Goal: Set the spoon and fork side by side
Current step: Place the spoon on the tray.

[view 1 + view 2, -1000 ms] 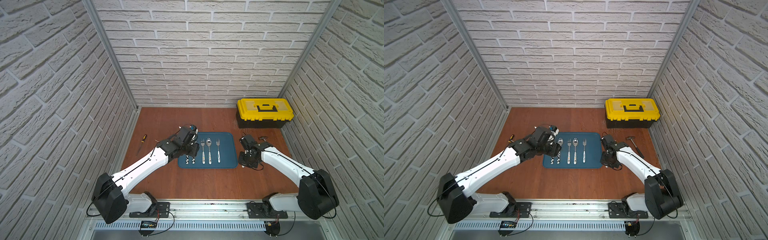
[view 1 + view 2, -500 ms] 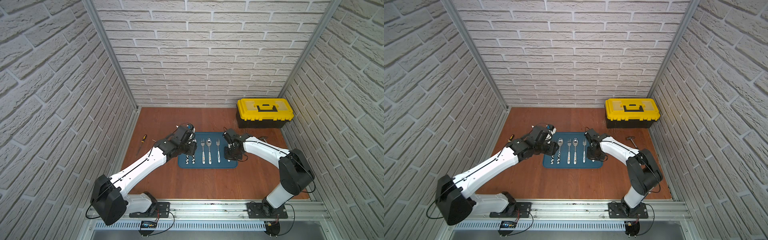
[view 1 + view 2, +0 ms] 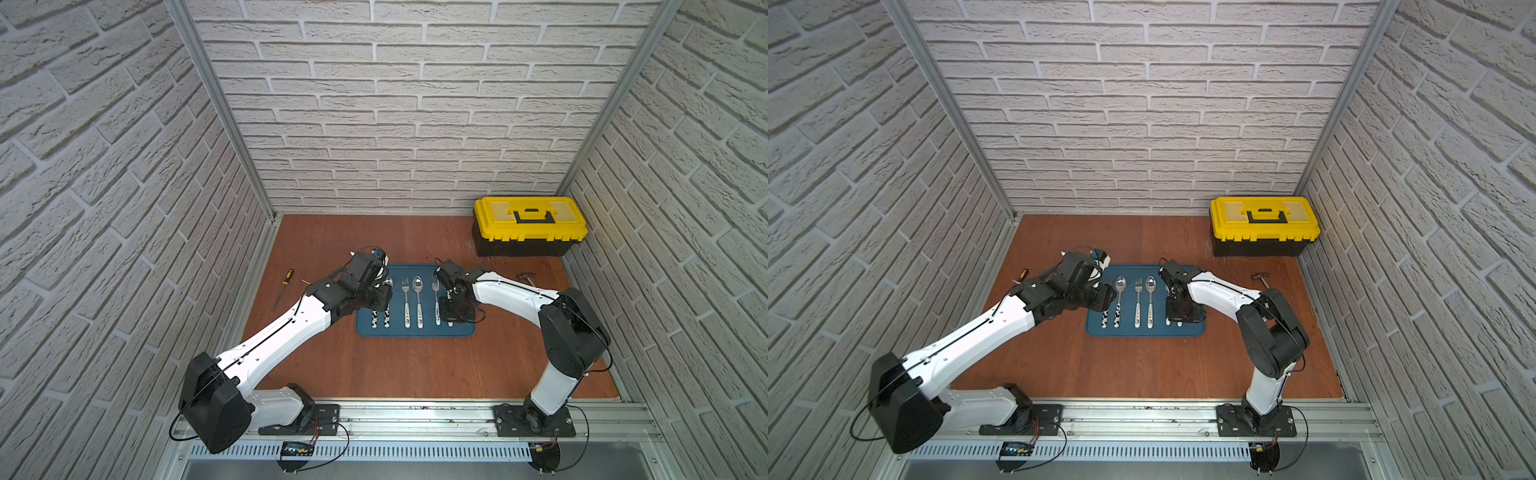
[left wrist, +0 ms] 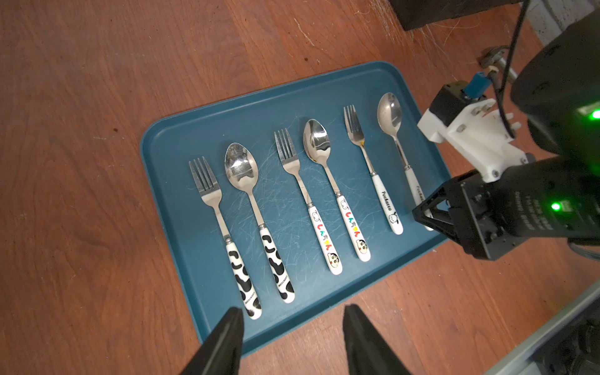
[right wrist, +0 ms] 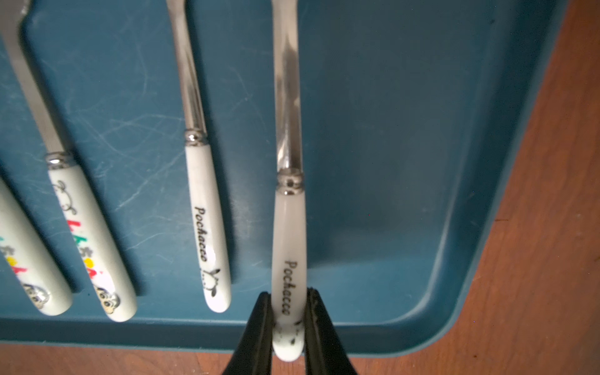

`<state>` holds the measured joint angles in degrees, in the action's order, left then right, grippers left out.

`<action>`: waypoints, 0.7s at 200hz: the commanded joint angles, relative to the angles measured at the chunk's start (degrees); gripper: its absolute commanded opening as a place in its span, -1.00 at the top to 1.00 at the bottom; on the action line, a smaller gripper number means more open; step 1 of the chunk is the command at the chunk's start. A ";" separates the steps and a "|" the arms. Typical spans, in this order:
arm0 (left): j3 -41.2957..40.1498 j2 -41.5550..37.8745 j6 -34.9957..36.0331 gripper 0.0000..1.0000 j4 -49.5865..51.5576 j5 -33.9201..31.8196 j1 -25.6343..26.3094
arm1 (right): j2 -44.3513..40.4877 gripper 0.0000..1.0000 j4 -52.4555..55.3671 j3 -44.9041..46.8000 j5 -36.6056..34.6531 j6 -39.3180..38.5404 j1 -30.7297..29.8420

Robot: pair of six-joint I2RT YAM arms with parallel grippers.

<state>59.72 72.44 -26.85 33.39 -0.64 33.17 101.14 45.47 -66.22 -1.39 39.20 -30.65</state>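
Right pincer (image 5: 288, 302) clamped narrow on tail end of white-handled Pochacco spoon (image 5: 289, 227). Spoon over blue tray (image 5: 422, 162), parallel to matching fork (image 5: 207, 227), just beside it, not touching, handles toward robot. Cannot tell whether handle end rests on tray. Left pincer (image 4: 292, 310) half spread, empty, above tray's near edge by cow-patterned fork (image 4: 240, 276). Tray on wooden tabletop (image 4: 81, 162).

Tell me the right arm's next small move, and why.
Probably open the right tool: it is shut on the white-handled steel Pochacco spoon, which is lined up parallel beside the matching white-handled fork on the blue rectangular tray. Whether the spoon rests flat is unclear.
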 commanded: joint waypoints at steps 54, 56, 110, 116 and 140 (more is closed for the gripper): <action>-0.75 -1.17 0.41 -0.09 -0.25 0.12 -0.46 | 2.87 0.67 -1.18 -2.08 -0.70 0.24 -0.31; -0.75 -1.17 0.40 -0.09 -0.25 0.05 -0.47 | 2.91 0.67 -1.18 -2.03 -0.72 0.26 -0.29; -0.84 -0.48 0.46 -0.09 -0.56 0.38 -0.53 | 3.09 0.66 -3.28 0.03 -0.11 0.97 -0.28; -0.92 -0.34 0.40 -0.09 -0.60 0.42 -0.50 | 3.29 0.66 -3.14 -0.10 -0.18 0.97 -0.29; -0.84 -0.13 0.35 -0.09 -0.67 0.73 -0.53 | 3.15 0.64 -3.42 0.21 0.23 1.22 -0.28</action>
<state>59.59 72.44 -26.83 33.45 -0.40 33.15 104.16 43.44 -66.85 -1.39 39.46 -30.65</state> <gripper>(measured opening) 0.545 0.197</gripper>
